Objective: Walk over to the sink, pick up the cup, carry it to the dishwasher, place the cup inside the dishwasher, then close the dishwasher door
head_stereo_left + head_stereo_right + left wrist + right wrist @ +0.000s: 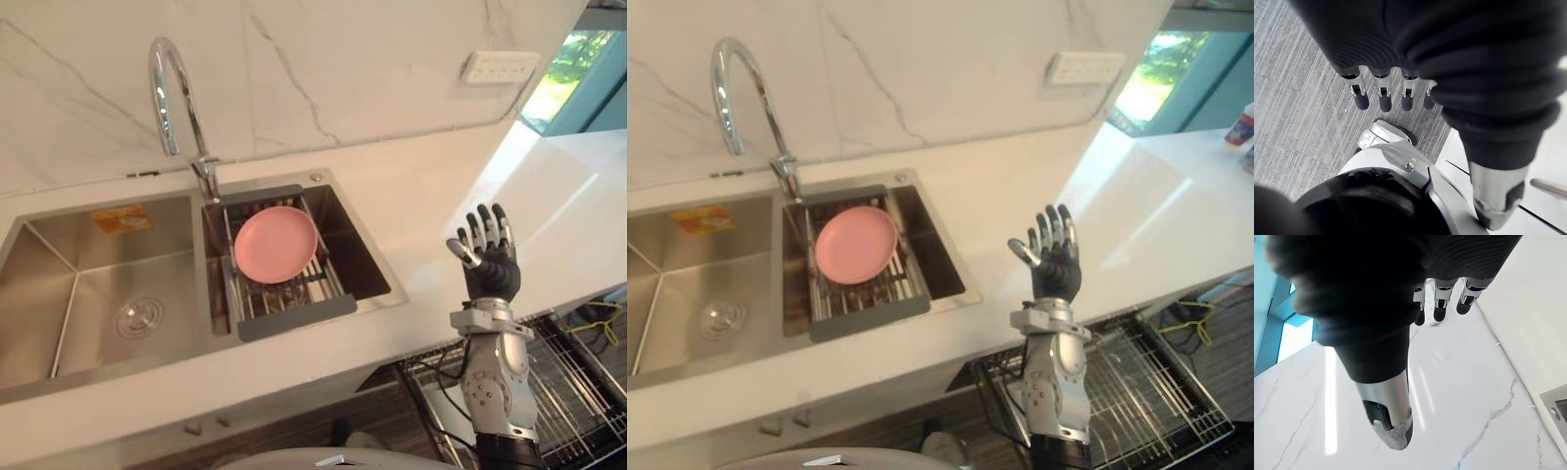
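One wrong grab is risked: with the right robot hand (pixel 487 259) raised, spread and empty, and the left robot hand (pixel 1382 95) hanging open, the bottle at the frame's upper right edge could be taken, while what may be the cup is the pink dish in the sink.

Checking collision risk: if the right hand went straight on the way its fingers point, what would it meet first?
Probably the marble wall behind the counter, though depth is unclear. The right hand is open and empty.
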Controlling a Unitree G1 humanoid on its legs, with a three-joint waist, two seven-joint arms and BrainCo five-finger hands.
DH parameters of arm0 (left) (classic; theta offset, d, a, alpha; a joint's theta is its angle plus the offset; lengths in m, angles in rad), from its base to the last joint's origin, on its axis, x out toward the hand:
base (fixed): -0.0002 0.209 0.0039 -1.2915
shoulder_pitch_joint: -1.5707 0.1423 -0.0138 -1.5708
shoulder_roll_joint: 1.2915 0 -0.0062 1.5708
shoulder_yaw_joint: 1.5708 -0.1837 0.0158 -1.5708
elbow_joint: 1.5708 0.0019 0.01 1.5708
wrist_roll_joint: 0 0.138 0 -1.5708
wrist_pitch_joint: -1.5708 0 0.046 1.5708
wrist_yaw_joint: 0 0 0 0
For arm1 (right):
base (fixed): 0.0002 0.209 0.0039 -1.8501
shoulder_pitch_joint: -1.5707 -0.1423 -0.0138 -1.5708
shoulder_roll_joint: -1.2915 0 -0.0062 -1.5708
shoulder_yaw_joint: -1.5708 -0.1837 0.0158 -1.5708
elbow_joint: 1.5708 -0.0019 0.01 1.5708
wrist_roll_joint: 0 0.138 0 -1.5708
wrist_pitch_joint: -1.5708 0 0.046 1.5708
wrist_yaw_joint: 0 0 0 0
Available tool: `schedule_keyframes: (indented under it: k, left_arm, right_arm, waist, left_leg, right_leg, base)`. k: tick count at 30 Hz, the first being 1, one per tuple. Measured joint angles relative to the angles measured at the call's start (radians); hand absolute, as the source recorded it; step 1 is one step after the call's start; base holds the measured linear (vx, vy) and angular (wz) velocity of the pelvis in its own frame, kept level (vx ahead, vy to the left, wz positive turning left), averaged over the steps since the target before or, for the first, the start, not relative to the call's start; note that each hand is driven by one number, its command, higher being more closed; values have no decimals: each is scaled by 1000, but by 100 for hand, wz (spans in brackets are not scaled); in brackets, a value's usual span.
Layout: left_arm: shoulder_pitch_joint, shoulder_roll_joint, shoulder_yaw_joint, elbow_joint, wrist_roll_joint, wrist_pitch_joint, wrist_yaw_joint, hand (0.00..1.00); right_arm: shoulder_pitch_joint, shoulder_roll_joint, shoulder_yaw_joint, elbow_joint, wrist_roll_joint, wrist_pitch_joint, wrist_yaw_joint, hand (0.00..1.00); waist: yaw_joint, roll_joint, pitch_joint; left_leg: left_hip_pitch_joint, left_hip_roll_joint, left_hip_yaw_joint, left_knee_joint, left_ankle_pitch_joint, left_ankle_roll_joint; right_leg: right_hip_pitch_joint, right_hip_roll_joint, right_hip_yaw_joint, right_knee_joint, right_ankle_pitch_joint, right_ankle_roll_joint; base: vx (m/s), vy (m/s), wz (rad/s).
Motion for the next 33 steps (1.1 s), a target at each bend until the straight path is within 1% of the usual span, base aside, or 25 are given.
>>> schedule_keyframes:
  k: [2, 5, 8, 10, 11, 13, 15, 17, 19, 20, 22, 25, 27, 28, 30, 31, 33]
  left_arm:
    - [1, 4, 0, -1, 4, 2, 0, 0]
    - [1, 5, -2, -1, 21, 6, 1, 0]
    - [0, 7, -5, 0, 21, 6, 1, 0]
    - [-2, 9, -13, -1, 21, 6, 1, 0]
    - [-2, 11, -15, -1, 22, 7, 1, 0]
    - [-5, 15, -24, -1, 25, 9, 1, 0]
    - [-8, 18, -34, -3, 39, 12, 1, 0]
    - [-11, 24, -54, -9, 61, 14, 0, 0]
    - [-16, 27, -60, -9, 79, 19, 0, 0]
    - [-17, 30, -64, -9, 79, 21, 0, 0]
    - [-20, 41, -90, -14, 80, 34, 0, 0]
    - [-29, 51, -102, -24, 81, 54, -1, 0]
    - [-35, 55, -114, -32, 89, 64, -6, 0]
    - [-37, 55, -115, -35, 94, 67, -7, 0]
    - [-39, 57, -127, -46, 101, 74, -12, 0]
    - [-39, 57, -130, -47, 102, 75, -13, 0]
    - [-40, 56, -131, -50, 118, 81, -25, 0]
  right_arm:
    - [1, 1, 2, 1, 20, 2, 13, 0]
    - [2, 2, 7, 1, 37, 2, 68, 0]
    - [1, 2, 14, 1, 35, 2, 106, 0]
    - [1, 1, 14, 1, -13, -6, 117, 0]
    - [1, -2, 19, 1, -74, -13, 118, 0]
    - [1, -38, 48, 0, -207, -21, 119, 0]
    - [-2, -82, 76, 0, -291, -25, 128, 0]
    - [-10, -132, 105, 0, -351, -26, 172, 0]
    - [-32, -204, 149, 2, -481, -32, 207, 0]
    - [-44, -227, 164, 2, -509, -32, 215, 0]
    - [-110, -304, 203, 12, -575, -33, 243, 0]
    - [-172, -339, 224, 58, -624, -42, 251, 0]
    - [-222, -356, 270, 118, -700, -51, 249, 0]
    - [-234, -359, 288, 133, -718, -53, 246, 0]
    - [-278, -376, 364, 178, -820, -64, 233, 0]
    - [-288, -378, 381, 186, -851, -68, 232, 0]
    - [-322, -380, 444, 211, -955, -84, 226, 0]
  waist:
    - [3, -7, -1]
    - [3, -9, -13]
    - [1, -9, -13]
    - [1, -10, -13]
    - [0, -10, -13]
    - [0, -11, -14]
    - [2, -11, -14]
    - [7, -11, -14]
    - [9, -11, -15]
    - [9, -11, -15]
    - [10, -12, -20]
    - [11, -15, -23]
    - [24, -15, -23]
    - [26, -15, -23]
    - [35, -16, -23]
    - [36, -16, -23]
    - [46, -18, -23]
  left_leg:
    - [0, -2, 11, -2, 0, 0]
    - [3, -8, 33, -15, 0, 4]
    - [17, -9, 49, -22, 0, 4]
    - [18, -9, 50, -31, 0, 4]
    - [18, -9, 50, -31, 0, 4]
    - [18, -9, 51, -32, -1, 4]
    - [17, -9, 51, -32, 0, 4]
    - [16, -9, 51, -33, 0, 3]
    - [14, -9, 51, -34, 1, 3]
    - [14, -9, 51, -35, 1, 3]
    - [8, -9, 50, -42, 7, 3]
    - [-2, -10, 35, -53, 18, 3]
    - [-3, -11, 22, -59, 28, 1]
    - [-3, -11, 20, -64, 31, 2]
    - [-4, -15, 0, -67, 39, 2]
    - [-5, -16, -4, -67, 41, 2]
    - [-14, -20, -21, -67, 47, 4]
  right_leg:
    - [11, 3, 8, -37, 21, 1]
    - [20, 4, 24, -82, 51, 5]
    - [19, 7, 35, -83, 51, 5]
    - [18, 6, 35, -83, 51, 5]
    - [18, 6, 35, -84, 51, 5]
    - [17, 6, 35, -90, 50, 5]
    - [17, 6, 35, -90, 50, 6]
    - [15, 6, 33, -91, 50, 6]
    - [12, 6, 32, -91, 51, 6]
    - [10, 6, 31, -91, 51, 6]
    - [2, 6, 24, -91, 51, 5]
    - [-4, 3, 8, -91, 51, 5]
    - [-3, 1, -6, -91, 51, 5]
    - [-3, 0, -10, -91, 51, 5]
    - [-2, -6, -28, -91, 51, 5]
    - [0, -8, -33, -91, 51, 5]
    - [5, -15, -48, -91, 51, 5]
  base:
    - [14, 25, -12]
    - [23, 45, -17]
    - [26, 33, -15]
    - [1, 5, -2]
    - [0, 0, 0]
    - [0, 0, 0]
    - [-15, -4, 0]
    - [0, 0, 0]
    - [0, 0, 0]
    - [0, 0, 0]
    - [-6, -6, 2]
    - [-2, -14, 16]
    - [-2, -12, 18]
    - [-4, -11, 20]
    - [-2, -5, 23]
    - [-16, -2, 22]
    - [-57, -8, 22]
